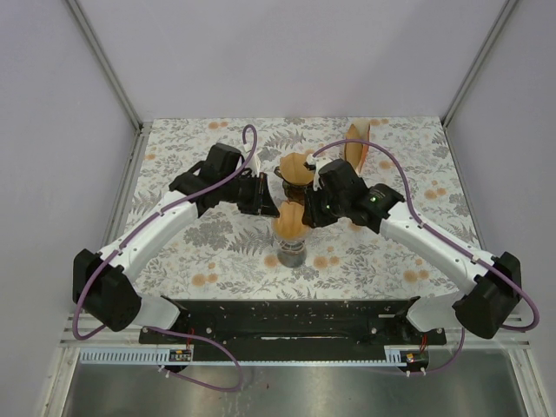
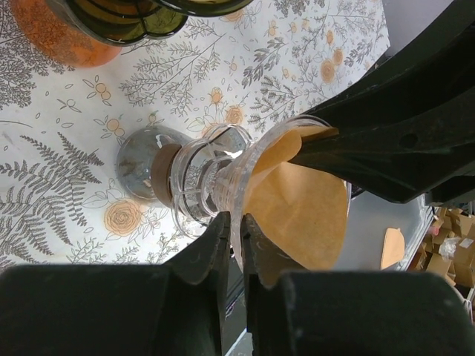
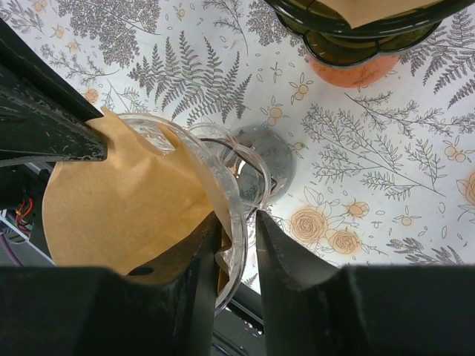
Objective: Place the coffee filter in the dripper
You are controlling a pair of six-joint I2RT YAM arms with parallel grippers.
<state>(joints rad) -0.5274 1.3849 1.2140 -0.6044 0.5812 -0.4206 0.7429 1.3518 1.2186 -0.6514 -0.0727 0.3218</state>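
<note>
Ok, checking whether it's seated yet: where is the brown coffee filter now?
Top view, table centre: the coffee filter sits in the clear dripper, just nearer than the amber dripper; the right gripper is astride its edge and the rim.

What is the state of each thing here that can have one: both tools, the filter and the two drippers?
coffee filter: opened, partly inside the clear dripper, edge rising above the rim.
clear dripper: upright, filter in it.
left tool: shut on the clear dripper's rim.
right tool: astride the rim and the filter edge; whether it squeezes is unclear.
dark dripper: upright, a filter in it.
</note>
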